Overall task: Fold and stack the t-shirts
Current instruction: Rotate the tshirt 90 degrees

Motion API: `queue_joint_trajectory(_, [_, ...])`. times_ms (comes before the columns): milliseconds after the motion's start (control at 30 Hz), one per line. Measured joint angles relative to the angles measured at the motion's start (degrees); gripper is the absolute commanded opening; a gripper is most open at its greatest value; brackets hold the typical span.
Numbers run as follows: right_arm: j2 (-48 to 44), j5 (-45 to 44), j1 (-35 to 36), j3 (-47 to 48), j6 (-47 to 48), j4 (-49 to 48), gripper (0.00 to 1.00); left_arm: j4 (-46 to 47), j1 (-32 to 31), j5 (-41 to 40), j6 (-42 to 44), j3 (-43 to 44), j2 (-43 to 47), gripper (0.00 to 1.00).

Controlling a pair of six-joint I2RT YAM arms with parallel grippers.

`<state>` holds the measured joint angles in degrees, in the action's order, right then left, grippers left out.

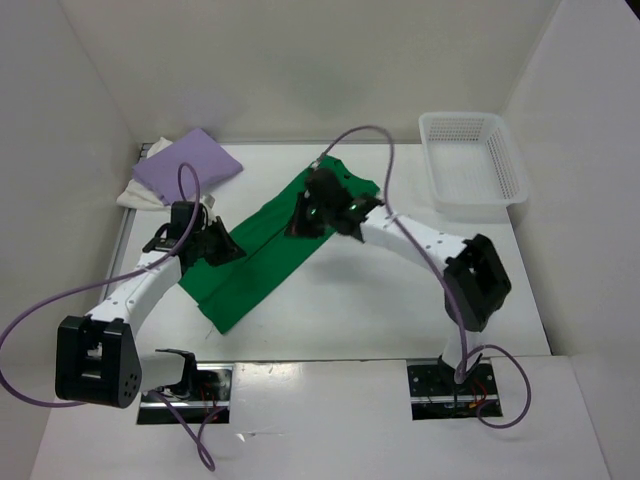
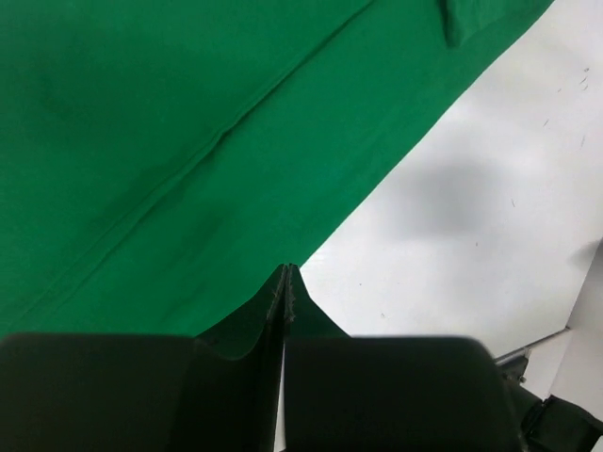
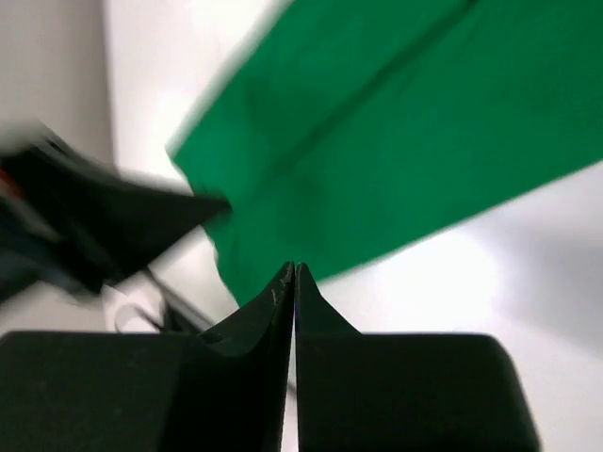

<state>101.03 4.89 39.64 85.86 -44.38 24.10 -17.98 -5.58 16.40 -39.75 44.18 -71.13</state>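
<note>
My left gripper [image 2: 285, 282] has its fingers pressed together above the green shirt [image 1: 262, 265]. The right gripper [image 3: 293, 282] - closed too - hangs above that same folded strip. Beyond the left gripper, the lilac shirt [image 1: 188, 165] lies on the white shirt [image 1: 135, 195].

A bright green t-shirt [image 1: 262, 262] lies flat on the white table [image 1: 400, 300], folded lengthwise into a long, narrow band. The band runs diagonally, its near end toward the left and its far end toward the middle of the table's back edge. A straight fold seam runs along its length. At the far left corner a pale lilac t-shirt [image 1: 190, 165], folded into a compact pad, rests on a white t-shirt [image 1: 133, 193], which peeks out beneath its left side. That pair lies apart from the green shirt.
</note>
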Motion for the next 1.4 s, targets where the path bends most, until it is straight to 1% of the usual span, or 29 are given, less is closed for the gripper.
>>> queue_joint_trajectory(67, [1.9,3.2,5.4,-4.9,-2.3,-4.1,0.14,0.0,0.0,-0.4,0.7,0.5,0.0,0.00])
queue_joint_trajectory(167, [7.9,6.1,10.0,-8.6,-4.5,-6.3,0.24,0.0,0.1,-0.9,0.9,1.0,0.0,0.00])
queue_joint_trajectory(200, [9.8,6.7,10.9,-9.2,-5.2,-6.2,0.35,0.0,0.1,-1.0,0.9,1.1,0.0,0.00])
queue_joint_trajectory(233, [11.1,7.0,11.5,-9.5,-5.9,-6.4,0.43,0.0,0.1,-1.2,1.0,1.1,0.0,0.00])
queue_joint_trajectory(300, [12.9,7.5,12.0,-9.6,-7.3,-7.0,0.54,-0.1,0.1,-1.2,1.0,1.1,0.0,0.00])
queue_joint_trajectory(400, [13.4,7.8,12.1,-9.7,-9.1,-9.5,0.58,-0.1,0.1,-1.2,1.3,1.1,0.0,0.00])
queue_joint_trajectory(500, [14.3,7.6,12.1,-9.8,-10.5,-12.0,0.58,-0.1,0.2,-1.1,2.1,1.1,0.0,0.00])
queue_joint_trajectory(567, [15.5,7.6,12.1,-9.8,-11.5,-13.4,0.47,0.0,0.1,-1.1,2.1,1.1,0.0,0.00])
queue_joint_trajectory(600, [16.5,7.6,12.1,-9.8,-12.0,-13.8,0.43,0.0,0.2,-1.1,2.1,1.1,0.0,0.00])
queue_joint_trajectory(667, [17.5,8.1,12.0,-10.0,-13.2,-14.9,0.23,0.0,0.1,-1.0,2.1,1.1,0.0,0.00])
queue_joint_trajectory(733, [17.6,7.8,11.5,-11.3,-13.9,-16.1,0.07,0.0,0.1,-0.8,2.1,1.1,-0.1,0.00])
queue_joint_trajectory(833, [15.8,8.9,10.0,-15.9,-15.0,-19.3,0.01,0.1,-0.3,-0.6,2.1,1.2,-1.0,0.00])
queue_joint_trajectory(900, [11.6,8.8,7.2,-21.4,-14.5,-19.2,0.00,0.4,-1.4,-0.6,2.1,1.2,-2.1,0.00])
queue_joint_trajectory(1000, [3.6,7.6,-0.2,-30.1,-12.0,-16.5,0.00,0.7,-5.2,-0.5,2.1,1.2,-3.9,0.00])
queue_joint_trajectory(1033, [0.9,7.1,-2.9,-32.6,-11.0,-15.1,0.09,0.9,-6.6,-0.5,2.0,1.3,-4.7,0.00])
queue_joint_trajectory(1100, [-4.4,5.6,-8.5,-36.9,-8.7,-12.2,0.21,1.0,-10.2,-0.8,1.8,1.9,-6.6,0.01])
queue_joint_trajectory(1133, [-6.6,5.2,-10.3,-38.3,-7.9,-10.7,0.36,1.1,-12.0,-0.9,1.7,2.2,-7.4,0.07])
queue_joint_trajectory(1167, [-8.2,5.0,-11.5,-39.1,-7.3,-9.4,0.42,1.2,-14.1,-1.1,1.6,2.6,-8.4,0.16])
queue_joint_trajectory(1200, [-9.5,4.8,-12.0,-39.6,-6.6,-8.2,0.45,1.2,-15.7,-1.2,1.6,2.9,-9.0,0.23])
queue_joint_trajectory(1300, [-13.2,5.0,-11.3,-41.2,-6.3,-6.8,0.50,-0.2,-18.8,-1.4,0.6,3.0,-9.5,0.24])
queue_joint_trajectory(1333, [-15.2,5.0,-11.0,-42.3,-6.9,-6.1,0.52,-0.7,-18.9,-1.7,0.5,2.8,-9.2,0.28])
queue_joint_trajectory(1367, [-17.8,5.0,-10.9,-43.6,-7.4,-5.4,0.55,-1.1,-18.9,-2.3,0.3,2.2,-8.7,0.54])
queue_joint_trajectory(1400, [-21.0,5.1,-10.6,-45.6,-8.3,-5.1,0.55,-2.0,-18.8,-2.8,0.1,1.2,-7.5,0.76])
